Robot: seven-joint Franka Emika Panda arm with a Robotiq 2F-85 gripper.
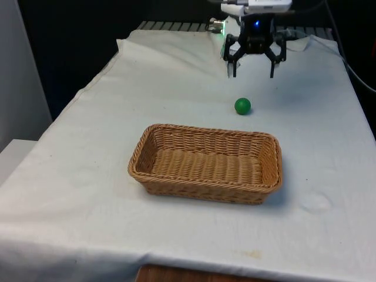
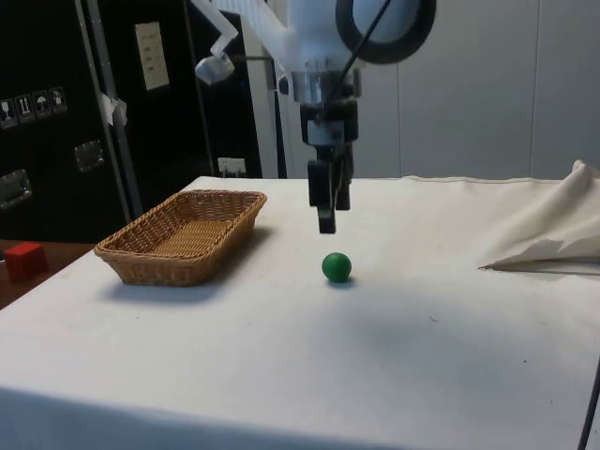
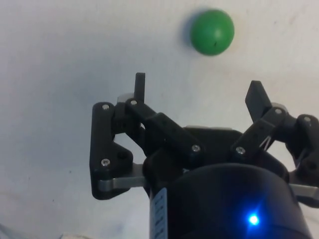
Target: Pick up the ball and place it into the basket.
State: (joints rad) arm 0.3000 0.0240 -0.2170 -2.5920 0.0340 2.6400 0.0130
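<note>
Hand: the black hand (image 1: 252,75) hangs in the air above the tabletop, fingers spread wide and pointing down, with nothing between them.
Ball: a small green ball (image 1: 242,106) lies on the white cloth, toward the far edge of the tabletop. It sits lower than the fingertips and a little nearer the basket than the hand, touching nothing else.
Basket: an oblong wicker basket (image 1: 144,147) stands near the middle of the tabletop with nothing inside. It is well apart from the ball, on the ball's near side.
Tabletop: the tabletop (image 1: 88,194) is under a white cloth, which bunches into a fold toward one far corner.
Risk, aim: the hand is not centred over the ball, so a straight descent would likely miss it or clip it with one finger.
Risk, rolling: the ball is round and the cloth smooth, so a glancing touch could send it rolling away.
Risk, grip: closing off-centre could squeeze the ball out from between the fingers.
Risk, release: letting go too high over the basket might let the ball bounce out.
Writing: none readable on ball, basket or cloth; a pale sheet (image 2: 150,54) on the dark cabinet is too small to read.
</note>
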